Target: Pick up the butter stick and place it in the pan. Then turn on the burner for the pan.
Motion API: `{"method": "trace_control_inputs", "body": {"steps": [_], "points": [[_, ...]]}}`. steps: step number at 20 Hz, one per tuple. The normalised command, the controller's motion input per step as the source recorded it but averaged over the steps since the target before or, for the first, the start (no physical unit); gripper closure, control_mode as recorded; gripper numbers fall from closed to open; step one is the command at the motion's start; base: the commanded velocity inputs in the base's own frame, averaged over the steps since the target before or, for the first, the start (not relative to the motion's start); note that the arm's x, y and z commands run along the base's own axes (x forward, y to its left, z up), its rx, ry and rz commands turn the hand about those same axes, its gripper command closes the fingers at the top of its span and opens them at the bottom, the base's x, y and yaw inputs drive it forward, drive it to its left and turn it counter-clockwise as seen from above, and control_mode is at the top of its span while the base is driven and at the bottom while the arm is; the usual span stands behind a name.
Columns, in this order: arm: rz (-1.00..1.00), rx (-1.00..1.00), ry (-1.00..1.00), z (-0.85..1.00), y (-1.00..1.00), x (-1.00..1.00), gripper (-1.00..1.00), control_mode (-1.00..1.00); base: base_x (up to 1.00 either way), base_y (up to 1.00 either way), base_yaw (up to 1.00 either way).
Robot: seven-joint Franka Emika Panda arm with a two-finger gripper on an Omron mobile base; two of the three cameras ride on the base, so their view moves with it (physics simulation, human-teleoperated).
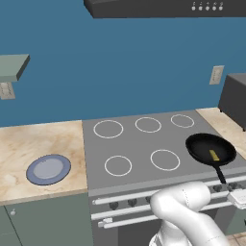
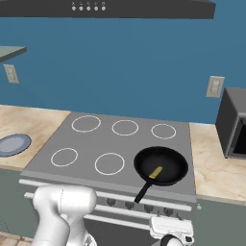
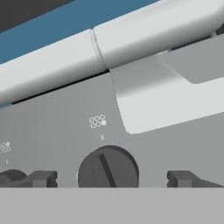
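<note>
My two-finger gripper [image 3: 109, 180] sits low at the front face of the grey stove, its dark fingertips [image 3: 41, 178] spread apart on either side of a round black control knob [image 3: 108, 169] with nothing clamped between them. Above and beyond my gripper, the round black frying pan with a straight black handle [image 2: 161, 166] rests on the front right burner, handle pointing back toward me. The small thin yellow butter stick [image 2: 155, 172] lies inside it
</note>
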Motion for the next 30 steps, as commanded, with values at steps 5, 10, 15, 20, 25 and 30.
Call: {"method": "trace_control_inputs", "body": {"steps": [5,10,15,20,25,30], "points": [[0.02,0.0,0.0,0.0,-0.01,0.07,-1.0,-1.0,0.0,0.0,0.0],[0.0,0.0,0.0,0.0,0.0,0.08,-1.0,-1.0,0.0,0.0,0.0],[0.0,0.0,0.0,0.0,0.0,0.09,-1.0,-1.0,0.0,0.0,0.0],[0.0,0.0,0.0,0.0,0.01,0.05,-1.0,-1.0,0.0,0.0,0.0],[0.0,0.0,0.0,0.0,0.04,0.0,-1.0,-1.0,0.0,0.0,0.0],[0.0,0.0,0.0,0.0,0.03,0.0,1.0,-1.0,0.0,0.0,0.0]]}}
